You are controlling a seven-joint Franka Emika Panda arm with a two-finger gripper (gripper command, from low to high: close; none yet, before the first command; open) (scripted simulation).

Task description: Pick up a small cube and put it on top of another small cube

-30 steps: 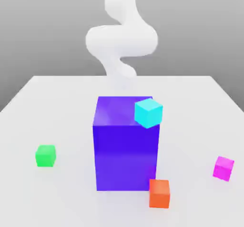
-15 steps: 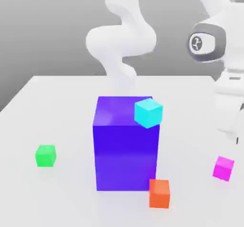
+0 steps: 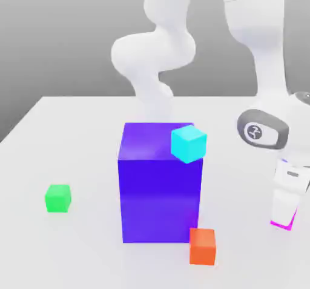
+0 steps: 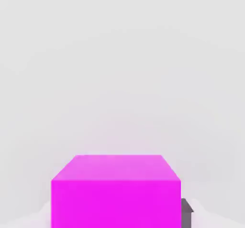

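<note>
Where the white arm comes down at the exterior view's right, the gripper (image 3: 283,221) stands low over the table (image 3: 72,124), pointing downward, and its fingers are clenched on the small magenta cube (image 3: 282,226). From outside, just a thin magenta sliver of that cube peeks out beneath the white hand. Seen from the hand view, the magenta cube (image 4: 116,191) looms large and close, with a dark finger pad (image 4: 186,212) pressed against one of its sides. Whether the cube rests on the table or is lifted off it cannot be told.

Moving outward, a small orange cube (image 3: 203,246) sits on the table toward the exterior view's left of the gripper, just beside the near corner of a big purple-blue block (image 3: 158,191). A cyan cube (image 3: 188,143) is at the block's top right corner. Well apart, on the far side of the block toward the exterior view's left, the small green cube (image 3: 58,198) rests alone on the white table.
</note>
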